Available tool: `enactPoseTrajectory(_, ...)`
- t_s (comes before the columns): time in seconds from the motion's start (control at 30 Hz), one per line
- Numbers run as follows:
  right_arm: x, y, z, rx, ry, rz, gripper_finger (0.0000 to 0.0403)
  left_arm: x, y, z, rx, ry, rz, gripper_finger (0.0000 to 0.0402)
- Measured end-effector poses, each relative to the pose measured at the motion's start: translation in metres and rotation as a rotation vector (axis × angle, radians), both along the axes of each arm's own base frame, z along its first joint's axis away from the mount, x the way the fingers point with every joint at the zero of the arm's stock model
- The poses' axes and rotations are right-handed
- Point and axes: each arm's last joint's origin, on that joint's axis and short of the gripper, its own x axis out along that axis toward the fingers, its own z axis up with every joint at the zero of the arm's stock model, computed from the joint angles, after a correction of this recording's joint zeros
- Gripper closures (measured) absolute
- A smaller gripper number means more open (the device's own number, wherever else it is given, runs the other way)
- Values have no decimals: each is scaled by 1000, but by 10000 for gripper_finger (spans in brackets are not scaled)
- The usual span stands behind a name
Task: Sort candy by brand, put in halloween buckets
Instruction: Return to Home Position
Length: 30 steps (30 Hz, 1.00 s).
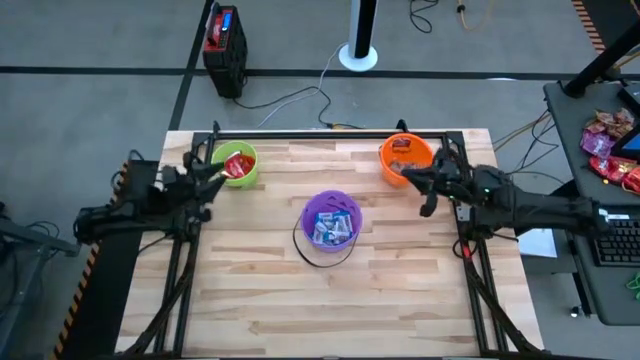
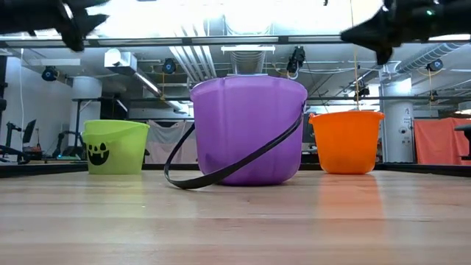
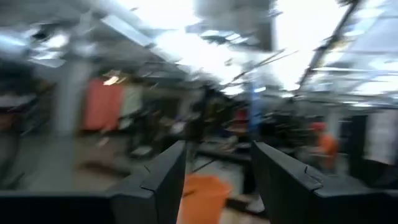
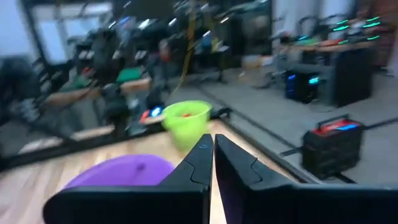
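Purple bucket (image 2: 249, 129) stands nearest the low camera at mid-tabletop, with its black handle (image 2: 195, 186) dropped forward. Blue-and-white candy (image 1: 332, 226) lies inside it. The green bucket (image 1: 238, 165) holds red pieces (image 1: 240, 164) and the orange bucket (image 1: 405, 155) holds dark pieces (image 1: 402, 148). No loose candy shows on the wooden tabletop (image 1: 330, 310), so sorting appears complete.

The left gripper (image 1: 210, 176) hangs beside the green bucket, fingers apart and empty. The right gripper (image 1: 412, 175) hangs beside the orange bucket, fingers closed on nothing. Both sit above the bucket rims, which suggests parking.

Beyond the table are a grey floor (image 1: 100, 40), a black-and-red box (image 1: 224, 45), cables (image 1: 290, 100), and a side desk (image 1: 600, 290) with pink bags (image 1: 610, 140).
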Motion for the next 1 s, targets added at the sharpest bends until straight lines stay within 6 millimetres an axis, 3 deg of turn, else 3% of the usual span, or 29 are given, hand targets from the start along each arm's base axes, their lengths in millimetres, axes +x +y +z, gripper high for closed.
enactPoseTrajectory(0.07,-19,3,-6,11,-88,-38,394,7,3,-15,-65,54,58,235)
enactPoseTrajectory(0.17,-32,5,-24,58,-164,-33,394,16,4,-44,-127,101,64,235)
enactPoseTrajectory(0.27,-41,8,-39,79,-243,13,394,24,3,-77,-222,139,19,235)
enactPoseTrajectory(0.33,-40,9,-46,69,-268,50,394,25,2,-85,-287,237,-27,235)
enactPoseTrajectory(0.5,-29,8,-73,28,-195,66,394,26,-1,-85,-178,279,-107,235)
enactPoseTrajectory(1.0,-24,7,-85,99,-79,73,394,27,-2,-86,-203,283,-145,235)
